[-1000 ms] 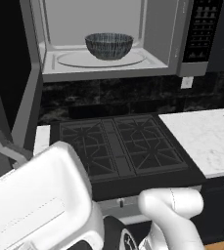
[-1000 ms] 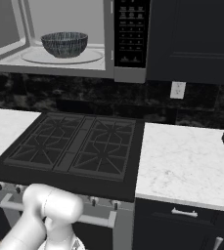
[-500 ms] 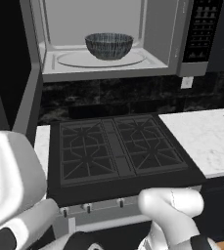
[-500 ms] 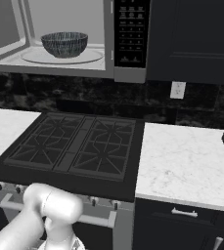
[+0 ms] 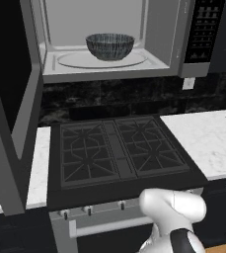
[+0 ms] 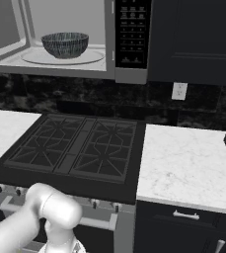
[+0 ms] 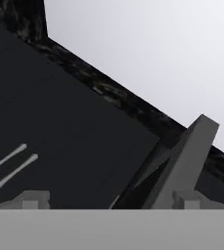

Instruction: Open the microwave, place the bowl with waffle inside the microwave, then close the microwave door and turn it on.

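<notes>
Now my hand [image 7: 111, 199] is spread wide and empty, while the bowl [image 5: 110, 46] sits on the turntable [image 5: 70, 60] inside the open microwave [image 5: 159, 69].

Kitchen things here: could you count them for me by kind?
Microwave: 1
Microwave door, swung open: 1
Bowl on the turntable: 1
Stove: 1
Wall outlet: 1
Marble counter stretches: 2
Total: 7
</notes>
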